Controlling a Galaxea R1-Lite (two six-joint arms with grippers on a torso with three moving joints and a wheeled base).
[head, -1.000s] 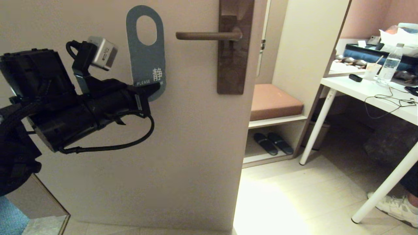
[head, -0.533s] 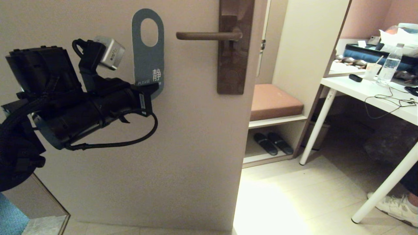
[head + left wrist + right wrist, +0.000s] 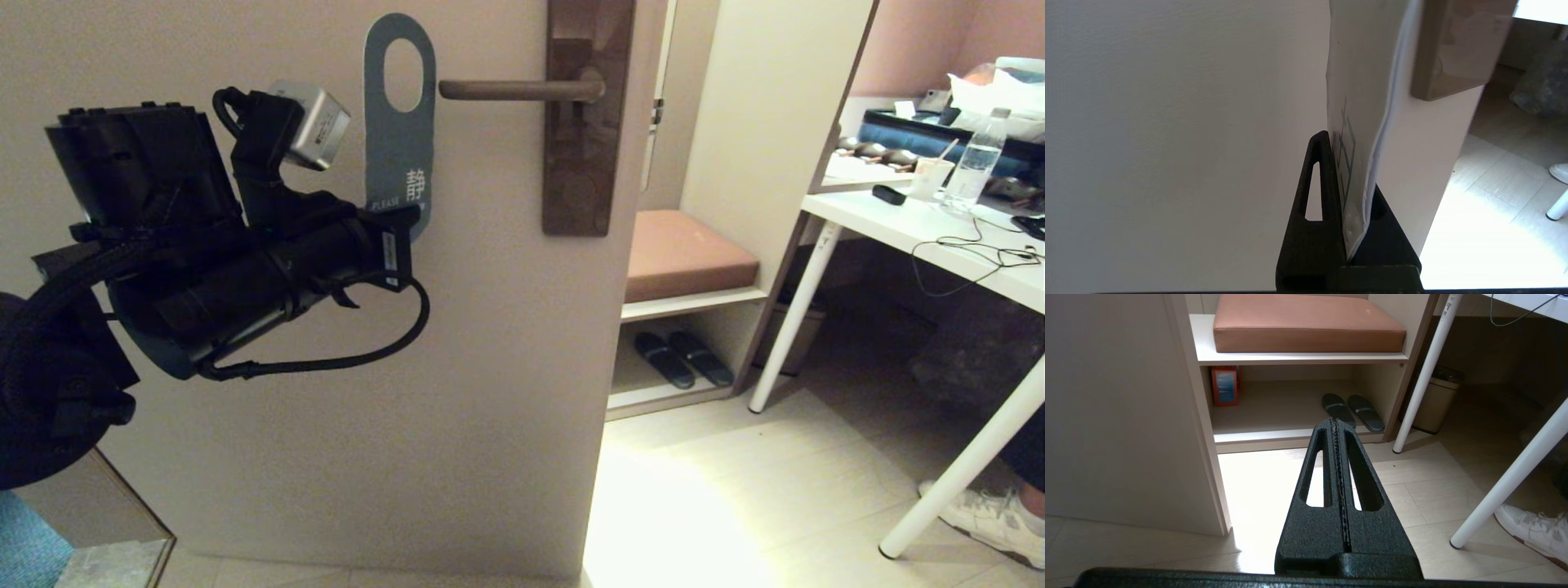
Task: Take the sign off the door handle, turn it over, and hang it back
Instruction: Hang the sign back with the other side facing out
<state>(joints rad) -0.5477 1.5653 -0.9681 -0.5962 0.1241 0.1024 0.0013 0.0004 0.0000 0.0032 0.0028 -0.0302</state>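
Note:
The sign (image 3: 398,147) is upright in front of the door, its grey-blue face towards the head camera. Its oval hole sits level with the door handle (image 3: 514,90), and its right edge is at the lever's free tip. It is off the lever. My left gripper (image 3: 404,222) is shut on the sign's lower end. In the left wrist view the sign (image 3: 1355,90) shows nearly edge-on, pale face visible, clamped at the left gripper (image 3: 1349,167). My right gripper (image 3: 1336,422) is shut and empty, low over the floor, out of the head view.
The handle's brown backplate (image 3: 586,163) is at the door's right edge. Beyond the door are a shelf unit with a brown cushion (image 3: 686,253), slippers (image 3: 682,359), and a white table (image 3: 914,229) with a bottle and cables. A person's shoe (image 3: 988,518) is by a table leg.
My left gripper has carried the sign right and slightly up, from just left of the lever to its tip. The sign has turned narrower to the head camera. The right arm has not moved.

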